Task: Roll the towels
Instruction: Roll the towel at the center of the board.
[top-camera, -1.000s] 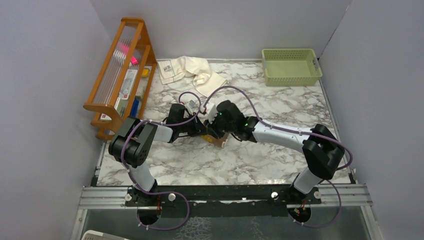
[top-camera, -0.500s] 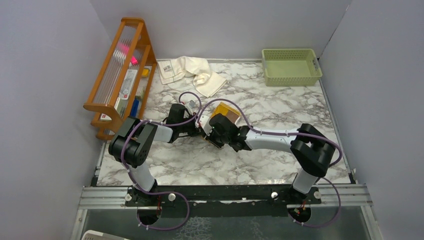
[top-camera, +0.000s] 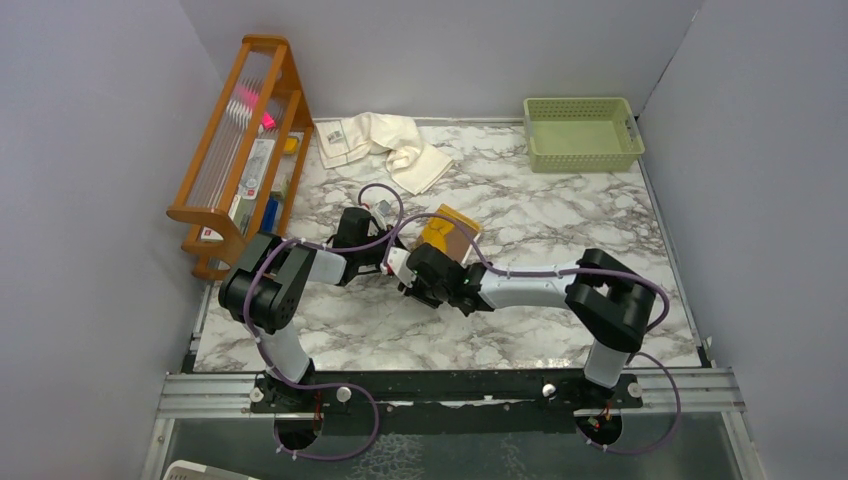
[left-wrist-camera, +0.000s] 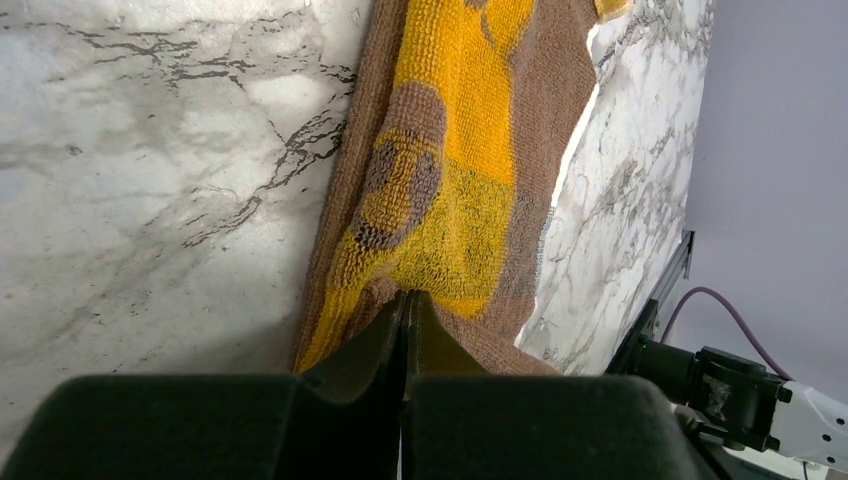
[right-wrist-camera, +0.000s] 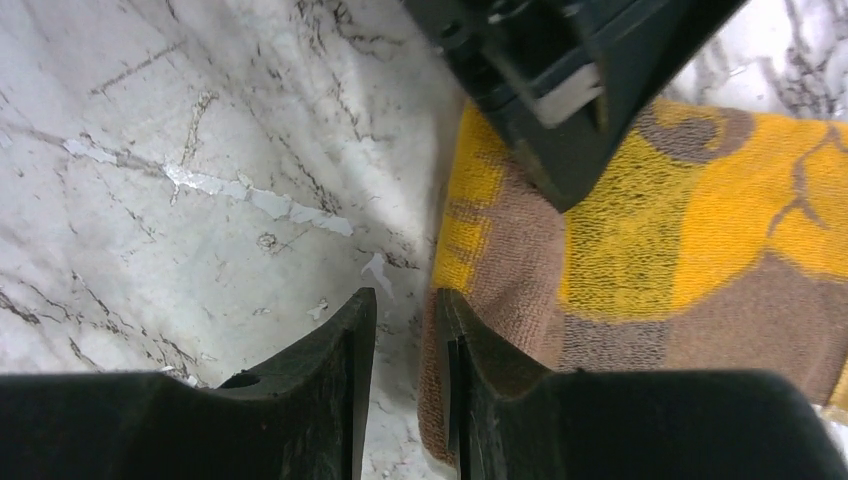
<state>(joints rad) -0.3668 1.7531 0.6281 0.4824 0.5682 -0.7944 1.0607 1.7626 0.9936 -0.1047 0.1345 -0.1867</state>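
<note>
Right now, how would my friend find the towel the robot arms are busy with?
Start at the marble table, in the middle where the left arm and right arm meet. The brown towel lies there, partly under them. It is brown with bright yellow patches, while the cream towel at the back by the wooden rack is plain.

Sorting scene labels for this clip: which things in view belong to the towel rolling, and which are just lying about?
Part of the job:
- brown towel, mustard-yellow side showing, between the two grippers
- cream towel, crumpled at the far edge

Just lying about:
- green basket, far right corner
- wooden rack, left side
</note>
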